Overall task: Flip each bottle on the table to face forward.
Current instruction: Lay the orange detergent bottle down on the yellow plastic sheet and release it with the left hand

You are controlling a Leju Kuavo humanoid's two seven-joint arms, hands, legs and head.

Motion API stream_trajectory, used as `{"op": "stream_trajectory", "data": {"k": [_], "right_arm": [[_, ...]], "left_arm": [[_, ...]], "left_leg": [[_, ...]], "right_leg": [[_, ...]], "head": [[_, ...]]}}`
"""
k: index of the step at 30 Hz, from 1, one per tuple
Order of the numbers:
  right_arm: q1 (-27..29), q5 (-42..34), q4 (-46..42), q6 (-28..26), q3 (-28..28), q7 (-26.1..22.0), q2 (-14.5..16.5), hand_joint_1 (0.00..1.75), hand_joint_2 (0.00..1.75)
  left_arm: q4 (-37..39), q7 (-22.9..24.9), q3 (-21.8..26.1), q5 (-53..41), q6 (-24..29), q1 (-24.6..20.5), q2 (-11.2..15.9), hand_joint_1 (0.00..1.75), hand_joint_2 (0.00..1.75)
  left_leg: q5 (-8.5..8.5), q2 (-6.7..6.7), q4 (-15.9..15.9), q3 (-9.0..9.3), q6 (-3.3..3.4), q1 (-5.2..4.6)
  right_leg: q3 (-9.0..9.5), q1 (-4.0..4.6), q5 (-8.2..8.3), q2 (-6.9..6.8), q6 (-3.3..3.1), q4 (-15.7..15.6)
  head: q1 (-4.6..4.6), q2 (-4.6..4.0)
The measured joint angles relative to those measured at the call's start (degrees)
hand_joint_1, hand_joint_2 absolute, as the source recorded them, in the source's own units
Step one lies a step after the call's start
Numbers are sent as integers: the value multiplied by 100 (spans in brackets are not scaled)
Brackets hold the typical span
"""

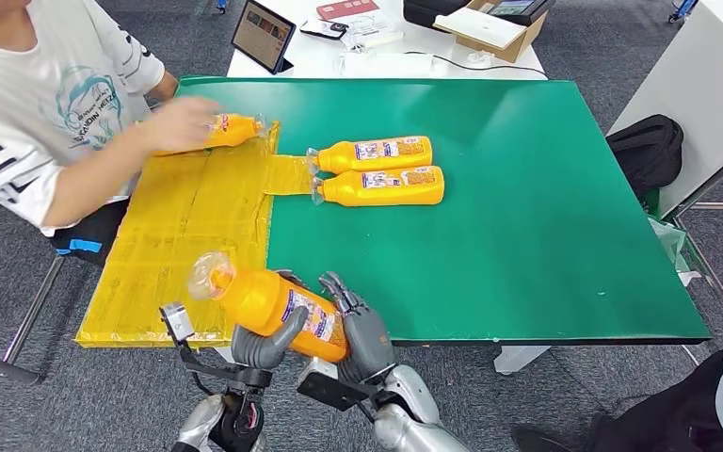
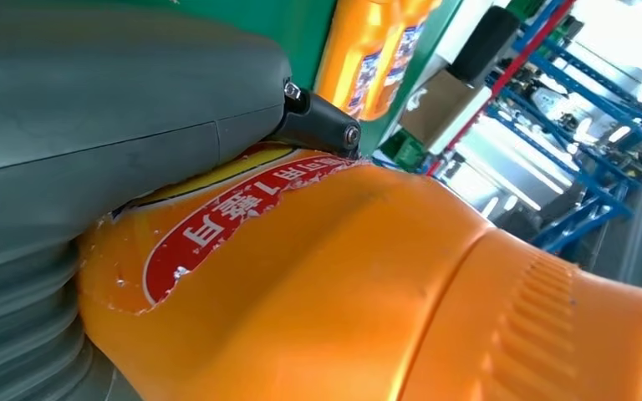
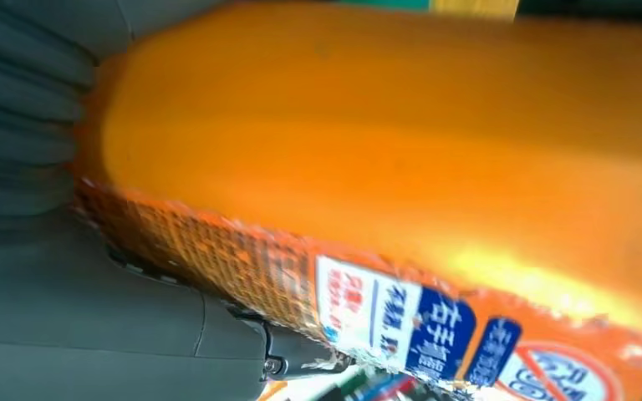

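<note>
My left hand holds one orange bottle (image 1: pixel 268 301) above the table's near edge, its clear cap pointing left. My left hand (image 1: pixel 265 343) grips it from below, my right hand (image 1: pixel 362 330) is open at its base end. Up close, the left wrist view has the bottle (image 2: pixel 368 284) with a red label under my thumb (image 2: pixel 117 100), and the right wrist view has its body (image 3: pixel 401 142) with a blue and white label. Two more orange bottles (image 1: pixel 377 153) (image 1: pixel 384 185) lie side by side on the green table (image 1: pixel 527 226), caps pointing left. A person's hand (image 1: pixel 177 122) rests on a fourth bottle (image 1: pixel 232 130) on the yellow mat (image 1: pixel 188 235).
The person in a white shirt (image 1: pixel 38 104) sits at the table's far left. A white desk (image 1: pixel 377 47) with a tablet and a box stands behind the table. A black bag (image 1: pixel 650 151) sits off the right edge.
</note>
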Motion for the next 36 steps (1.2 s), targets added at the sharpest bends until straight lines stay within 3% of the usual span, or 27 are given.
{"op": "stream_trajectory", "data": {"k": [4, 10, 14, 20, 24, 29, 32, 36], "right_arm": [[3, -229, -246, 334, -32, 55, 0, 0, 0], [62, -328, -593, 318, -33, 33, 1, 0, 0], [68, -390, -785, 221, -33, -50, 19, 0, 0], [68, -388, -1036, 138, -23, -87, 39, 0, 0], [72, -391, -1170, 100, -13, -113, 40, 0, 0], [119, -526, -1411, -7, -10, -290, 38, 0, 0], [178, -687, -1611, -4, -12, -330, 34, 0, 0], [256, -857, -1913, 106, -12, -354, 30, 0, 0]], "left_arm": [[-106, -299, -51, -499, 757, -56, -4, 175, 175], [-161, -875, 48, -1480, 2368, -373, 1, 175, 175], [-66, -1212, 310, -2245, 3615, -754, 44, 175, 175], [350, -1285, 862, -3727, 4763, -1386, 171, 175, 175], [830, -1270, 1442, -4818, 4961, -1815, 239, 175, 175], [1422, -859, 2495, -8057, 4981, -2268, 246, 175, 175], [1786, -369, 2882, -9302, 4982, -2506, 311, 175, 175], [2645, 518, 2922, -10490, 4954, -2898, 635, 175, 175]], "left_leg": [[0, 0, 0, 0, 0, 0], [1, -1, 0, -1, -1, 2], [3, -2, 0, -1, -1, 2], [5, -2, 0, 0, -1, 2], [6, -1, 0, 0, -1, 2], [7, 1, 0, 0, 0, 2], [7, 2, 0, 0, 0, 2], [7, 2, 0, 0, -1, 4]], "right_leg": [[0, 1, 0, 0, 0, 1], [0, 1, 0, -1, 0, 2], [2, 1, 1, -1, 0, 2], [3, 1, 2, -1, 1, 5], [2, 1, 2, 0, 1, 5], [0, 1, 2, 2, 0, 6], [-1, 1, 2, 2, 0, 6], [-3, 2, 2, 2, 0, 7]], "head": [[-1, 0], [0, 0], [1, 0], [1, 0], [1, 0], [0, -1], [2, 0], [2, 0]]}}
